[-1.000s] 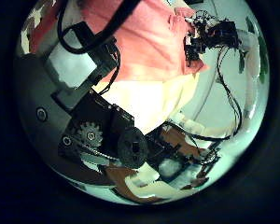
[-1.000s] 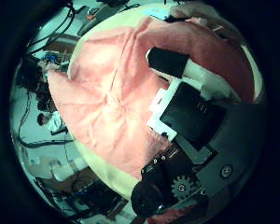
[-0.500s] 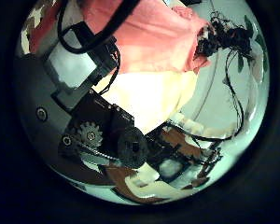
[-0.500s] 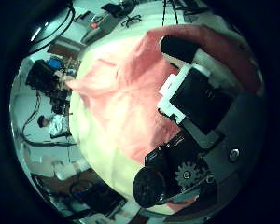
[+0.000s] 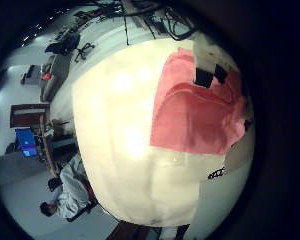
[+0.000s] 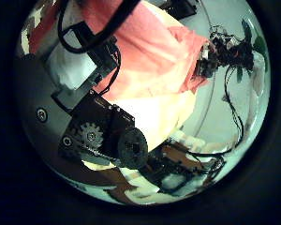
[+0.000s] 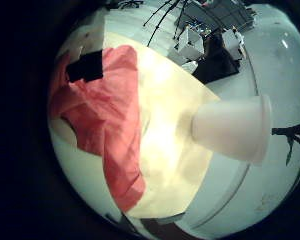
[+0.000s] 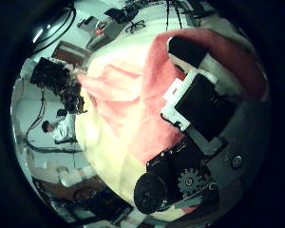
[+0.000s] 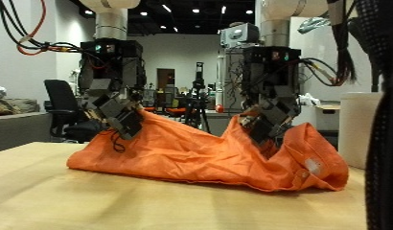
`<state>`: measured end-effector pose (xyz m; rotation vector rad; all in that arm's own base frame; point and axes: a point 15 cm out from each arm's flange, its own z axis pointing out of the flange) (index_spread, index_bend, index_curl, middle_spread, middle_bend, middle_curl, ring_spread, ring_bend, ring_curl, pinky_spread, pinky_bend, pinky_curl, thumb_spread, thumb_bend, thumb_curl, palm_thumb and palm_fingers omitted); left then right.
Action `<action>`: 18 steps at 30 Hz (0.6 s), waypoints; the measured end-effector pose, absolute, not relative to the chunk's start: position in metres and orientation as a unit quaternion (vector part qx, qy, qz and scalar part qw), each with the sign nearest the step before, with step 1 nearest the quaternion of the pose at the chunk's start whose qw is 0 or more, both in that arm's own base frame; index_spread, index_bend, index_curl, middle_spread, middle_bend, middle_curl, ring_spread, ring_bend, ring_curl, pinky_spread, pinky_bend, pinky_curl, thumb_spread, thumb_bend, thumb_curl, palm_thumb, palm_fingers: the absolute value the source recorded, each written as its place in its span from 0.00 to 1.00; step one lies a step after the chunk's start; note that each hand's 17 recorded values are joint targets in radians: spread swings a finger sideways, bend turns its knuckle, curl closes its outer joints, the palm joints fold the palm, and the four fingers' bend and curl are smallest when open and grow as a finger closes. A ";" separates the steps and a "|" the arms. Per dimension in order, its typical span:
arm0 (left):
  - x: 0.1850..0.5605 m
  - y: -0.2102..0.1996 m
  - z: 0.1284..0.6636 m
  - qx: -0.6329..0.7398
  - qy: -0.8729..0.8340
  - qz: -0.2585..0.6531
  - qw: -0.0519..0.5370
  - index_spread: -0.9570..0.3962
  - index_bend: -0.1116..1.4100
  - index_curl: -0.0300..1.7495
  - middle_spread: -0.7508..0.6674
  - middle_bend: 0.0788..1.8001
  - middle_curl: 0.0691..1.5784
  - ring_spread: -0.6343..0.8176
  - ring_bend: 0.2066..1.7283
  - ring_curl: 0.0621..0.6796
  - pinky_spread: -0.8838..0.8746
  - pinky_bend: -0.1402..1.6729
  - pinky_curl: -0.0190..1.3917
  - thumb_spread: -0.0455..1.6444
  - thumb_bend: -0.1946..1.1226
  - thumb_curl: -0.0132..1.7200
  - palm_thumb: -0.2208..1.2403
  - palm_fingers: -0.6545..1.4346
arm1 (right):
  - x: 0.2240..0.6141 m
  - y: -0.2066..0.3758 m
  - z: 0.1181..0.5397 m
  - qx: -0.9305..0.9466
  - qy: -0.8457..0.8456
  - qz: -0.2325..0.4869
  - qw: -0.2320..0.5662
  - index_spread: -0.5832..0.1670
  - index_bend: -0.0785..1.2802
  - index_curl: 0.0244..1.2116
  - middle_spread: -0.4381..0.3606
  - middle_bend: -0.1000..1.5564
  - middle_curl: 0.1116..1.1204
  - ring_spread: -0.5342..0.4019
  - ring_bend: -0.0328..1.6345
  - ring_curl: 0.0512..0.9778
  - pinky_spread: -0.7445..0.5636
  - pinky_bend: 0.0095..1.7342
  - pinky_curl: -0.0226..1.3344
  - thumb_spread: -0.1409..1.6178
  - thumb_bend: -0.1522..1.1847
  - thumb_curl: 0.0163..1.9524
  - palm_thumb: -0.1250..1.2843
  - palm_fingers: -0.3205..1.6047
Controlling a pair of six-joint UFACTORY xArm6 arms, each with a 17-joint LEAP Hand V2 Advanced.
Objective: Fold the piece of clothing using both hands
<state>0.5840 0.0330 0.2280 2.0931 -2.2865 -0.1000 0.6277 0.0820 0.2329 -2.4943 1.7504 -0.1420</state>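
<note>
Both robot hands are pinching one orange garment [image 9: 203,153] lying on the table [image 9: 69,196]: the left robot hand [image 9: 116,110] and right robot hand [image 9: 266,120] are each lifting a peak of cloth. One white cup [image 7: 233,128] is standing on the table just beside the garment.

A pale wooden bench [image 9: 69,196] carries an orange cloth [image 9: 209,153], which lies crumpled across its middle with two peaks lifted off the surface. A white cup [image 7: 235,125] stands upright near the bench's edge, apart from the cloth.
</note>
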 end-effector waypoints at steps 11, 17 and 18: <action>0.597 0.034 0.215 0.690 -0.723 -0.034 0.000 0.22 0.23 0.49 0.12 0.40 0.34 0.02 0.31 0.57 0.06 0.49 0.36 0.76 0.15 0.38 0.84 0.83 | 0.650 0.067 0.201 -0.783 0.616 -0.069 0.047 0.43 0.85 0.71 0.34 0.83 0.71 0.34 0.86 0.65 0.36 0.72 0.59 0.70 0.10 0.34 0.85 0.73; 0.592 0.042 0.203 0.700 -0.712 -0.063 -0.006 0.25 0.15 0.47 0.13 0.34 0.34 0.03 0.33 0.61 0.07 0.52 0.39 0.77 0.15 0.40 0.84 0.72 | 0.655 0.057 0.191 -0.758 0.646 -0.084 0.036 0.42 0.83 0.71 0.34 0.81 0.72 0.34 0.85 0.65 0.35 0.71 0.60 0.72 0.09 0.31 0.79 0.71; 0.593 0.044 0.202 0.701 -0.710 -0.066 -0.008 0.28 0.15 0.47 0.16 0.29 0.34 0.05 0.34 0.64 0.08 0.53 0.40 0.76 0.13 0.40 0.82 0.64 | 0.658 0.055 0.191 -0.755 0.649 -0.090 0.036 0.42 0.82 0.70 0.34 0.80 0.71 0.34 0.85 0.65 0.35 0.70 0.60 0.72 0.09 0.30 0.78 0.71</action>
